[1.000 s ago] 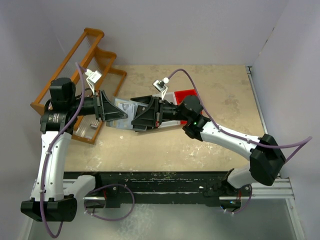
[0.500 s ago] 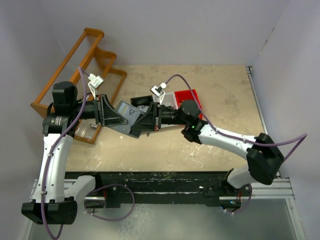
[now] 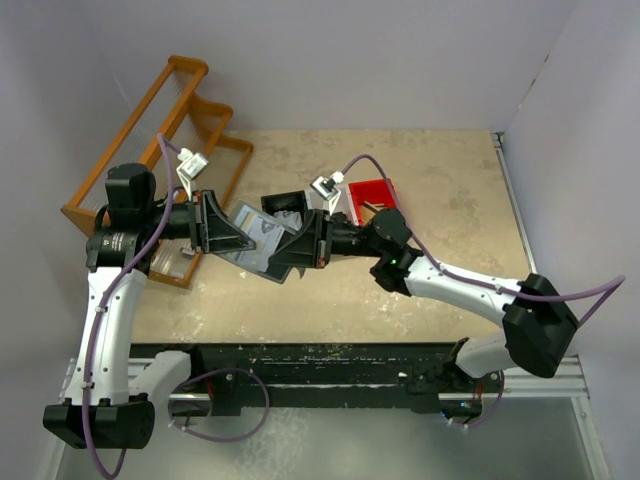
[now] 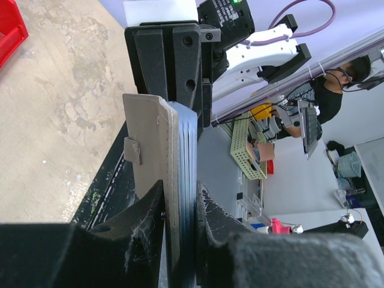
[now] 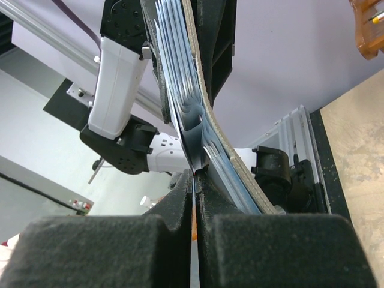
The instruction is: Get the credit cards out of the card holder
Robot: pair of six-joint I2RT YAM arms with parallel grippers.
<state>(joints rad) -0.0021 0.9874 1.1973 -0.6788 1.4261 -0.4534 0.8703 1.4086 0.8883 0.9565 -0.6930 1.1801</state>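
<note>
The slate-grey card holder (image 3: 250, 238) hangs tilted above the table between both grippers. My left gripper (image 3: 222, 228) is shut on its left end. In the left wrist view the holder (image 4: 180, 150) stands edge-on between my fingers (image 4: 141, 222), its pale flap and clasp tab (image 4: 132, 150) to the left. My right gripper (image 3: 290, 250) is shut on a thin credit card at the holder's right end. In the right wrist view my right gripper (image 5: 195, 177) pinches one thin leaf (image 5: 191, 157) of the fanned stack (image 5: 180, 90). The other cards sit edge-on inside the holder.
A tan wooden rack (image 3: 170, 120) stands at the back left, with a clear tray (image 3: 180, 262) by its near end. A red bin (image 3: 372, 195) sits behind my right wrist. A small open black box stands just behind the holder. Walls close the right side.
The holder has tipped from lying flat with its pale face up to a tilted, darker pose and dropped slightly towards the front. My right wrist has shifted right, uncovering more of the red bin.
</note>
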